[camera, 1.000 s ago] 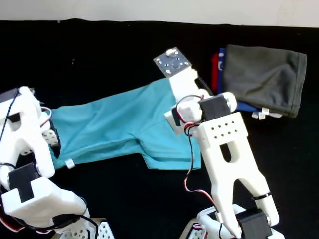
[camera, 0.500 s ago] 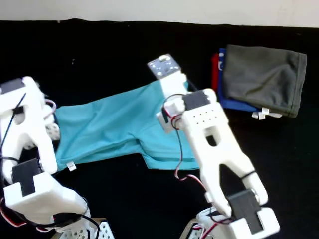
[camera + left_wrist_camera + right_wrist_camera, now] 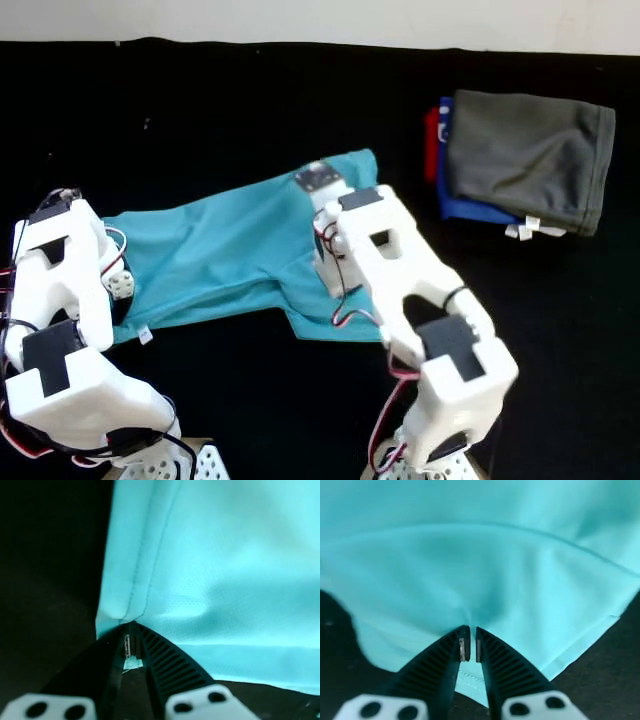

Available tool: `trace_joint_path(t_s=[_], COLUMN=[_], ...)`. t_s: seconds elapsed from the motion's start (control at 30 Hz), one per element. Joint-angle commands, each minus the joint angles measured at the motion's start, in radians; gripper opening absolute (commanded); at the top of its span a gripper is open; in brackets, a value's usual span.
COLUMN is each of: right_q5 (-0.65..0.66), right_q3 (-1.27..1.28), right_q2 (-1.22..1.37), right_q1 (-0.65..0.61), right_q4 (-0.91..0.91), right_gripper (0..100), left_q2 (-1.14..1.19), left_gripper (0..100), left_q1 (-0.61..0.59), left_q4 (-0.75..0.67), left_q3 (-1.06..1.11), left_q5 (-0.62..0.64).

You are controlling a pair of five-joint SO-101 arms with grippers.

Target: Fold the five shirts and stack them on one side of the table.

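White arms (image 3: 400,260), black motors, red cables, ribbed black pincer (image 3: 470,645).

I'm seeing bare tabletop (image 3: 200,110) running along the far edge and into the far left corner, so that strip is offering free passage. The teal shirt (image 3: 220,250) is lying across the middle, with the right arm (image 3: 420,290) standing over its right end and the left arm (image 3: 60,300) crowding the near left corner. The stack of folded shirts (image 3: 525,170) is blocking the far right side. Between the two arms, the near edge is lying open.
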Motion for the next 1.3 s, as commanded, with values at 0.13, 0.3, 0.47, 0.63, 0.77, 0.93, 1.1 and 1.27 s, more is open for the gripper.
trace_joint_path(t_s=[0.13,0.3,0.47,0.63,0.77,0.93,1.1,1.27], right_q5=[0.002,0.086,0.132,0.158,0.155,0.158,0.160,0.212], right_q3=[0.110,0.326,0.542,0.657,0.668,0.696,0.693,0.693], right_q2=[-0.045,-0.232,-0.565,-0.783,-0.799,-0.737,-0.553,-0.539], right_q1=[0.134,0.142,0.140,0.143,0.143,0.143,0.143,0.174], right_q4=[-0.008,-0.053,-0.130,-0.143,-0.189,-0.303,-0.314,-0.237], right_gripper=[3.8,3.8,3.8,5.8,10.9,10.8,10.8,10.8], left_q2=[-0.005,-0.018,-0.019,-0.015,-0.018,-0.018,-0.018,-0.018], left_gripper=[1,1,1,1,1,1,1,1], left_q1=[-0.007,-0.007,-0.007,-0.007,-0.007,-0.007,-0.008,-0.012], left_q4=[-0.038,-0.086,-0.080,-0.086,-0.081,-0.080,-0.080,-0.080], left_q3=[0.002,0.035,0.038,0.041,0.035,0.038,0.039,0.039], left_q5=[0.055,0.055,0.055,0.055,0.055,0.055,0.055,0.055])
